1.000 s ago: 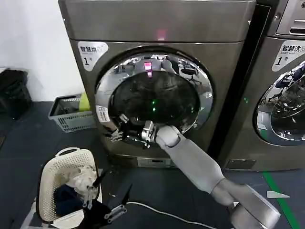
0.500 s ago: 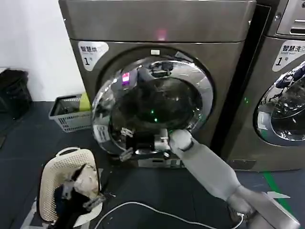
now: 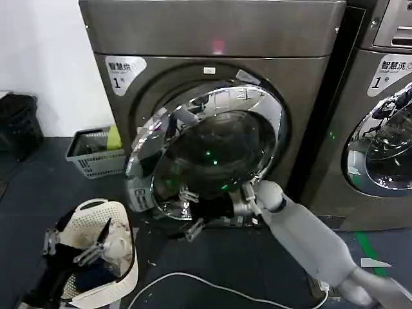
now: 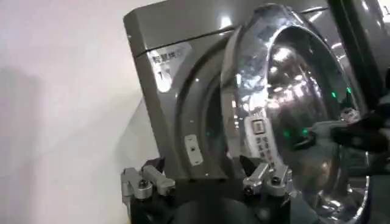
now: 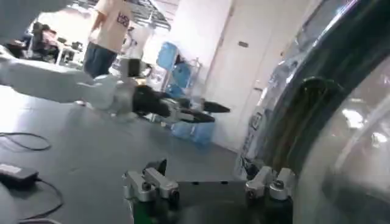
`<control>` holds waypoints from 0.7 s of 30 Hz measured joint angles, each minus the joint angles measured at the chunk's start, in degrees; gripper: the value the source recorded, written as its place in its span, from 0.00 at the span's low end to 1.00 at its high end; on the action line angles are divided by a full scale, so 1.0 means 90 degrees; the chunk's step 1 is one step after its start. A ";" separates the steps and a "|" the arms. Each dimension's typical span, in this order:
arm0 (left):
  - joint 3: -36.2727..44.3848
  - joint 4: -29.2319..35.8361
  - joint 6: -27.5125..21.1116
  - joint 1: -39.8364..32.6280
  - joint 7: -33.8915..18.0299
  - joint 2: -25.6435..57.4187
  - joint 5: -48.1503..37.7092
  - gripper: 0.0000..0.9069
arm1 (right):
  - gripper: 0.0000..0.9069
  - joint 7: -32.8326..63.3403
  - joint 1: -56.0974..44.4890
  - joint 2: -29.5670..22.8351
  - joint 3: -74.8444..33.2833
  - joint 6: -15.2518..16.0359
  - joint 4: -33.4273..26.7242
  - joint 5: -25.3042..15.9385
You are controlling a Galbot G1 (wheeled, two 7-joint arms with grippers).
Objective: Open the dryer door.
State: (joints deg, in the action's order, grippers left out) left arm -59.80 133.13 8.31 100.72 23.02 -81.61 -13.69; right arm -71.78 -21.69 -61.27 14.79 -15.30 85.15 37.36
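Observation:
The grey dryer (image 3: pixel 212 32) stands in front of me, and its round chrome-rimmed glass door (image 3: pixel 212 154) is ajar, with the left edge swung out from the drum opening. My right gripper (image 3: pixel 191 215) is open at the door's lower rim, its arm reaching in from the lower right. In the right wrist view the gripper (image 5: pixel 207 182) has its fingers wide apart, one close beside the door rim (image 5: pixel 317 97). My left gripper (image 3: pixel 74 244) hangs open low on the left over the laundry basket; its wrist view shows the gripper (image 4: pixel 204 176), the door (image 4: pixel 286 91) and the right gripper (image 4: pixel 332 131).
A white laundry basket (image 3: pixel 90 215) with clothes sits on the floor at the lower left. A grey crate (image 3: pixel 96 154) stands by the wall beside the dryer. A second machine (image 3: pixel 380 129) is on the right. A white cable (image 3: pixel 212 283) lies across the dark floor.
The door has swung farther out from the dryer. My right gripper has moved down and toward me along with its lower rim. The left gripper has shifted left over the basket.

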 joint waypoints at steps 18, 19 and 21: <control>0.0557 -0.1176 -0.0778 -0.1820 -0.0899 0.1182 -0.0639 1.00 | 1.00 -0.0126 -0.4523 0.1477 -0.3683 -0.0226 0.2874 -0.0380; 0.0682 -0.1326 -0.0806 -0.2018 -0.0965 0.1288 -0.0639 1.00 | 1.00 -0.0155 -0.4873 0.1437 -0.4032 -0.0272 0.2997 -0.0388; 0.0935 -0.1613 -0.0833 -0.2395 -0.1069 0.1456 -0.0646 1.00 | 1.00 -0.0201 -0.5580 0.1303 -0.4750 -0.0413 0.3224 -0.0391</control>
State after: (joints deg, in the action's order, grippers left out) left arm -51.38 118.61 0.82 79.17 13.40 -68.51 -19.50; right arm -73.59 -71.91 -49.54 -27.96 -19.02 114.17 33.85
